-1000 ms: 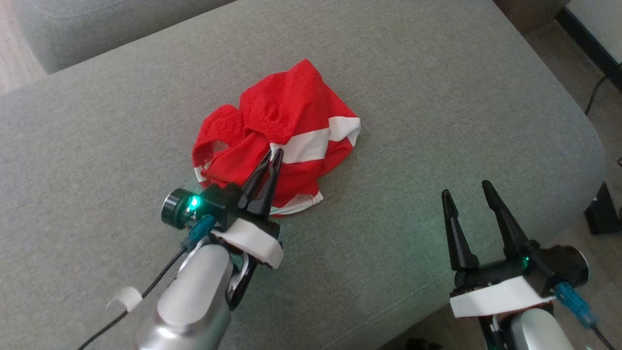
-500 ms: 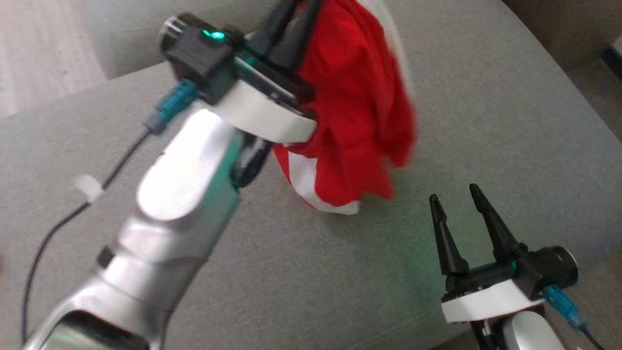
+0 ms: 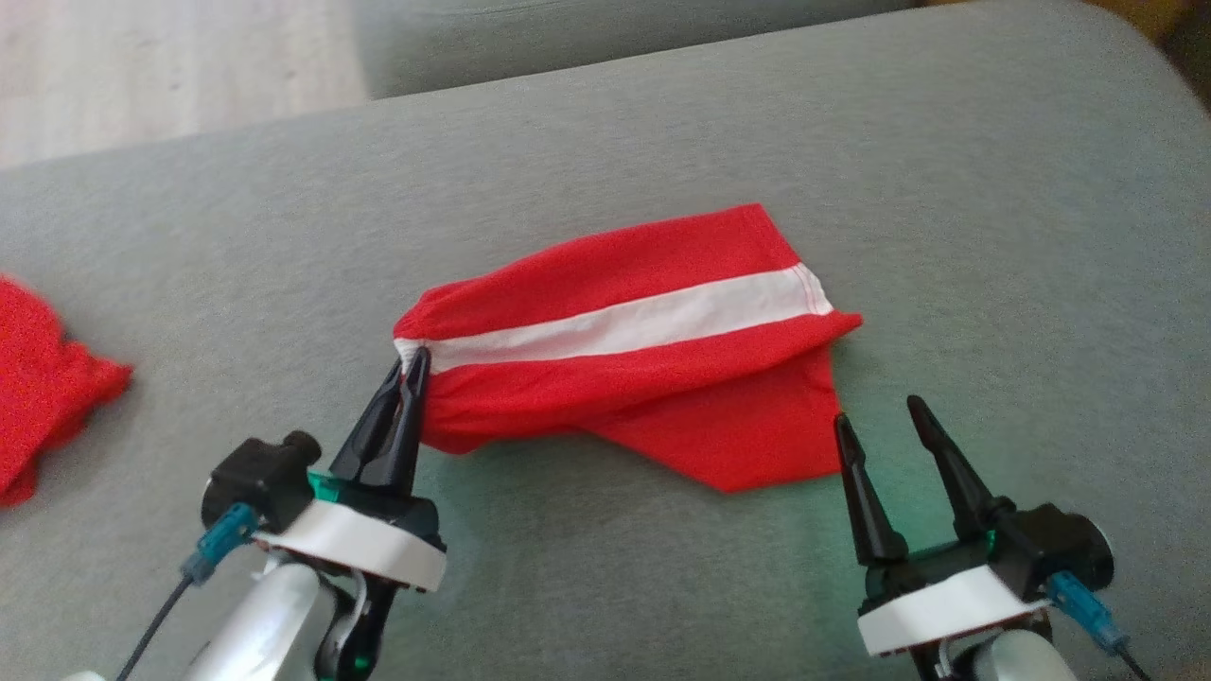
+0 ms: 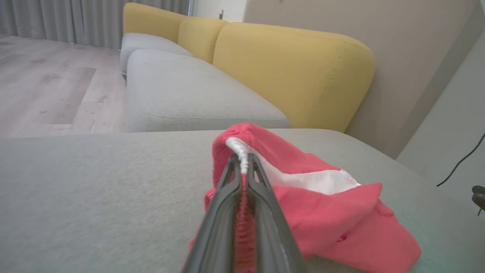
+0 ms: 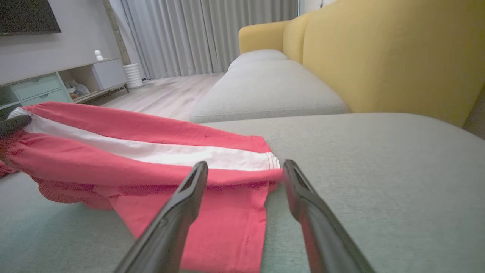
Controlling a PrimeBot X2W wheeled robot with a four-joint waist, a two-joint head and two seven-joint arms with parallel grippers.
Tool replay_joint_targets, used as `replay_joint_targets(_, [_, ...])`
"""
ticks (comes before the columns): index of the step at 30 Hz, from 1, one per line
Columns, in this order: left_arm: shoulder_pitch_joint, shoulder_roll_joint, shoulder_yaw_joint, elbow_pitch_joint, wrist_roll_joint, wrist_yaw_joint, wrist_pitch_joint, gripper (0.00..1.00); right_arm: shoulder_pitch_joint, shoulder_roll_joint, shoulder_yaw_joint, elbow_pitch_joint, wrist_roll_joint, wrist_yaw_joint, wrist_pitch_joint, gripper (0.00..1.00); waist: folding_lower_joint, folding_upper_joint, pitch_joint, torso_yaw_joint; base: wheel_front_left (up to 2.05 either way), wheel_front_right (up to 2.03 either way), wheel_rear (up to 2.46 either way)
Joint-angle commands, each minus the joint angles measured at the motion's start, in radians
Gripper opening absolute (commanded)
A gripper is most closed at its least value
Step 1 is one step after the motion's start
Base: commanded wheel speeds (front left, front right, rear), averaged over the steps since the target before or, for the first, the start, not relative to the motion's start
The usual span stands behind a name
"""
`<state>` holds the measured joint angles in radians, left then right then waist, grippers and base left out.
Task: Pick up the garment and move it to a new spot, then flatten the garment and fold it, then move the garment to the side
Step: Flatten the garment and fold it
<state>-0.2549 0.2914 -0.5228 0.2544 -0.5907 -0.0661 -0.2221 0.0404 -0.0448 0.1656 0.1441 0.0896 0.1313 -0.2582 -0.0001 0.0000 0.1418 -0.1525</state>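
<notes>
Garment moved and laid down, flattening unfinished
The red garment (image 3: 643, 378) lies stretched across the grey sofa seat (image 3: 662, 123) with a lower layer askew; flattening, folding and the move aside remain, I judge. Here the left jaws are closed on its waistband end and the right jaws stand open just beside its hem. Half a second ago it hung in the air

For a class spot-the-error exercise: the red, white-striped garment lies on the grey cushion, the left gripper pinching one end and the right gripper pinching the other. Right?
Not quite. The right gripper is open and holds nothing, as the right wrist view shows. The left gripper does pinch one end of the garment on the grey cushion.
</notes>
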Motion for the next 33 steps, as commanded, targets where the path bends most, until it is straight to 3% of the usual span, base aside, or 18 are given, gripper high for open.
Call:
replay_joint_targets(1, [-0.050,0.030,0.045,-0.040,-0.002,0.001,-0.013,0.00,-0.028,-0.005,0.025,-0.015,0.005,-0.001,-0.004,1.00,0.0001,0.0000,0.016,0.062,0.00,0.00,0.00])
replay_joint_targets(7, [-0.040,0.055,0.046,-0.022,0.018,-0.008,-0.025,0.00,-0.085,-0.011,-0.011,0.070,0.080,-0.001,-0.004,1.00,0.0001,0.0000,0.026,0.147,0.00,0.00,0.00])
replay_joint_targets(13, [-0.074,0.068,0.031,0.005,0.048,-0.026,-0.032,0.00,-0.231,-0.113,-0.003,0.209,0.190,-0.001,-0.004,1.00,0.0001,0.0000,0.051,0.197,0.00,0.00,0.00])
replay_joint_targets(19, [-0.120,0.031,0.023,0.002,0.064,-0.040,-0.038,0.00,-0.436,-0.254,0.155,0.379,0.354,-0.001,0.096,1.00,0.0001,0.0000,0.091,0.233,0.00,0.00,0.00])
replay_joint_targets(30, [-0.153,-0.011,0.021,-0.004,0.102,-0.053,-0.039,0.00,-0.539,-0.394,0.438,0.434,0.633,-0.001,0.263,1.00,0.0001,0.0000,0.124,0.276,0.00,0.00,0.00])
replay_joint_targets(31, [-0.153,-0.013,0.022,-0.003,0.106,-0.054,-0.039,0.00,-0.545,-0.403,0.452,0.432,0.652,-0.001,0.261,0.56,0.0001,0.0000,0.125,0.278,0.00,0.00,0.00])
replay_joint_targets(32, [-0.154,-0.014,0.022,-0.002,0.111,-0.055,-0.039,0.00,-0.551,-0.413,0.466,0.426,0.666,-0.001,0.252,0.03,0.0001,0.0000,0.126,0.279,0.00,0.00,0.00])
replay_joint_targets(33, [-0.154,-0.014,0.023,-0.002,0.115,-0.056,-0.039,0.00,-0.556,-0.422,0.481,0.423,0.679,-0.001,0.246,0.00,0.0001,0.0000,0.126,0.279,0.00,0.00,0.00])
